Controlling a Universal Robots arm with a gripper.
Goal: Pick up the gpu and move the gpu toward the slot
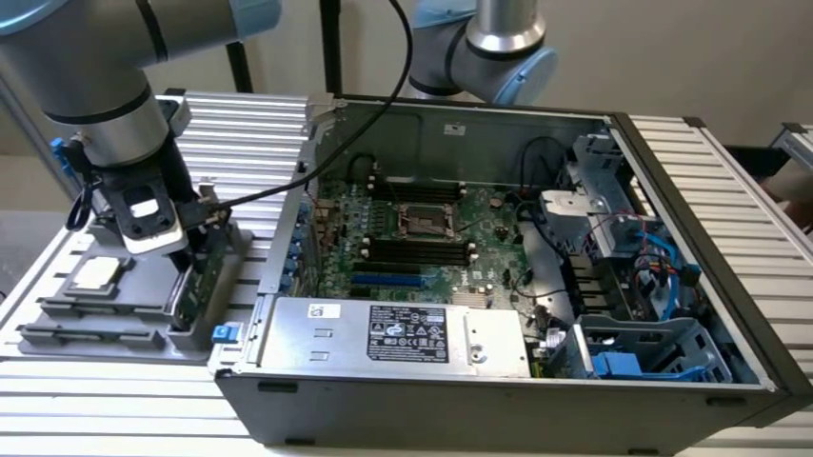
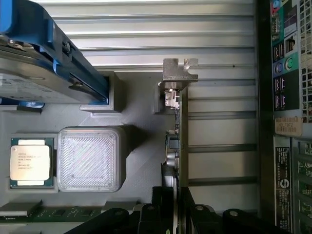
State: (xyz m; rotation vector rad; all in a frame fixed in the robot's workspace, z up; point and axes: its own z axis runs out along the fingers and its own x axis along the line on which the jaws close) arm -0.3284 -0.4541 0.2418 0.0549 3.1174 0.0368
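Fingers [image 2: 161,217] pinch upright gpu [image 2: 178,141], wrist view; exterior view adds computer case [image 1: 508,395].

On the exterior view's left of the computer case [image 1: 508,409]: thick silver-grey tubes of the arm [image 1: 95,95], ringed with black seams and capped in pale blue. Behind the case, another silver joint [image 1: 502,43] with a blue cap. From above the case, a black cable [image 1: 299,186] to the wrist. Beside that wrist, a blue clip [image 1: 57,152]; lower, a white patch [image 1: 147,211] on the black gripper [image 1: 193,252].
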